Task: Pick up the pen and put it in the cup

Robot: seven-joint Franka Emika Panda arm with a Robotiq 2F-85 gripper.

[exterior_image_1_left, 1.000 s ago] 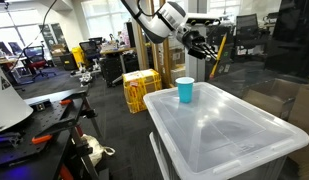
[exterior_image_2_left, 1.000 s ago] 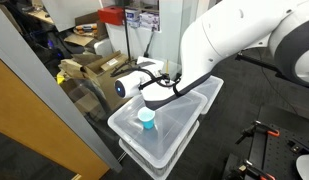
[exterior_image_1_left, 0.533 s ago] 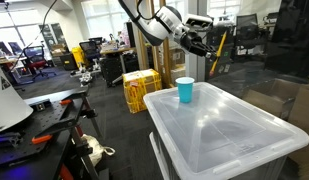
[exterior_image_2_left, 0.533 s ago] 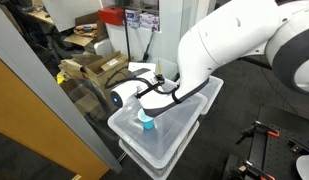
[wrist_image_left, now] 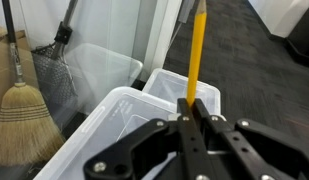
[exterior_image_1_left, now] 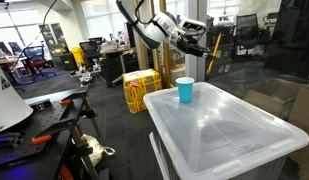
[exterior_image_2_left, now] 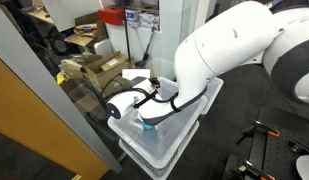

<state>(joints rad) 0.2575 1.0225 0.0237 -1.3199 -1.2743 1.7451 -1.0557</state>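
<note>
My gripper (wrist_image_left: 189,108) is shut on the thin yellow pen (wrist_image_left: 197,50), which sticks straight out beyond the fingertips in the wrist view. In an exterior view the gripper (exterior_image_1_left: 196,44) hangs in the air above and slightly behind the light blue cup (exterior_image_1_left: 184,91). The cup stands upright near the far corner of a white bin lid (exterior_image_1_left: 229,135). In an exterior view the big white arm covers most of the cup (exterior_image_2_left: 147,124). The pen can be made out in an exterior view.
The bin lid (exterior_image_2_left: 186,122) tops stacked clear plastic bins. A yellow crate (exterior_image_1_left: 141,88) stands on the floor behind them. A broom (wrist_image_left: 24,105) and another clear bin (wrist_image_left: 99,62) lie below in the wrist view. Cardboard boxes (exterior_image_2_left: 99,68) and office clutter surround the area.
The gripper with the pen has shifted a little to the left above the cup. The arm has swung sideways and now hides more of the cup.
</note>
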